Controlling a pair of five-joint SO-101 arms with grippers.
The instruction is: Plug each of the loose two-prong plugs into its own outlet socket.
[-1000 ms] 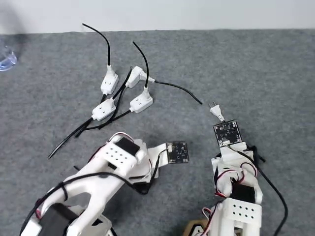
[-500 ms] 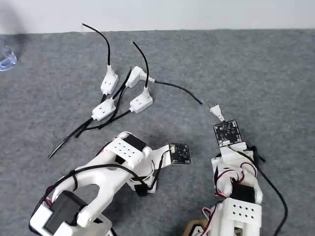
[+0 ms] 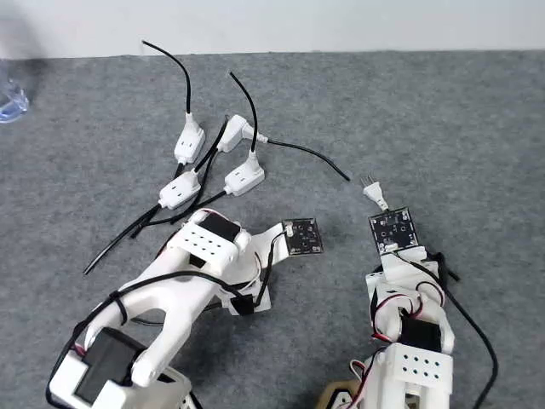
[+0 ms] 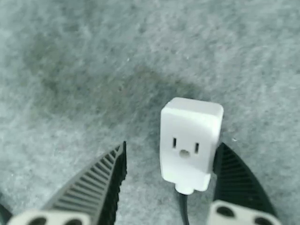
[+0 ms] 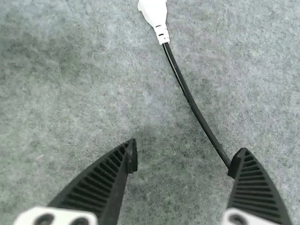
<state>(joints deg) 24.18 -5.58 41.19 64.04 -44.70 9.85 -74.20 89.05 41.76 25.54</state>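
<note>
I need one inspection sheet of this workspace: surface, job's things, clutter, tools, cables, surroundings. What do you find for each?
Surface: grey mat, carpet-like.
Job's things: loose two-prong plug ahead of the right arm; white outlet socket at the left tool; white connectors bunched farther off.
Clutter: clear object at the far left edge.
Tools: left tool open, socket between its fingers; right tool open, cable ahead of its fingers.
Cables: black cables cross within the bunch.
Surroundings: pale wall behind.
</note>
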